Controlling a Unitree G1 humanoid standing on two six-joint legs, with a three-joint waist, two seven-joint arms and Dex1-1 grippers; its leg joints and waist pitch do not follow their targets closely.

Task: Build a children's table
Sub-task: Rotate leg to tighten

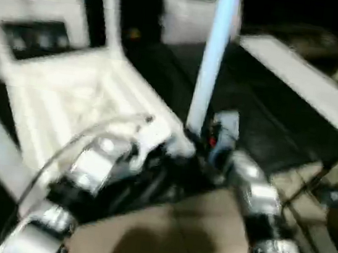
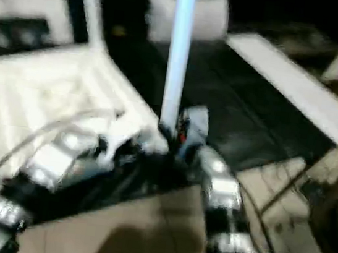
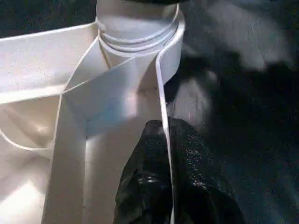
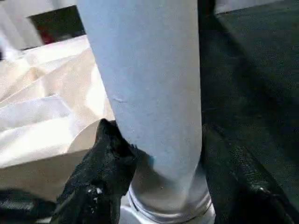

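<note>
- While its two black fingers (image 4: pixel 100 172) stood apart on either side of an upright white leg (image 4: pixel 149 88), the right gripper (image 4: pixel 159 186) clasped that leg low on its shaft, just above the ringed foot seated in a corner socket (image 3: pixel 140 28) of the children's table (image 1: pixel 79 99).
- One right finger pressed the leg's side that faced the ribbed underside; the other lay against its opposite side, next to a dark mat (image 4: pixel 252 79).
- The left gripper (image 3: pixel 163 168) had its fingers pinched together on the thin white rim wall (image 3: pixel 161 93) of the tabletop, one finger inside the wall and one outside it, just short of the same corner socket.
- Beyond the left fingertips, the wall curved round the socket, where the leg's ringed base sat inside the collar.
- Inside that wall, white ribs (image 3: pixel 70 140) ran away from the socket across the upturned underside.
- From the head camera, the two grippers met at the near corner of the upturned top, the left one on the rim and the right one at the leg's foot, with the leg rising straight up between them.
- A second leg (image 1: pixel 112 10) stood upright at the far corner of the tabletop, well beyond both grippers.
- The table lay upside down on the dark mat, which spread out past the right gripper toward a long white board (image 1: pixel 305 85).
- Silver forearms (image 1: pixel 253 194) reached in from the near edge over a tan floor (image 1: pixel 180 234).
</note>
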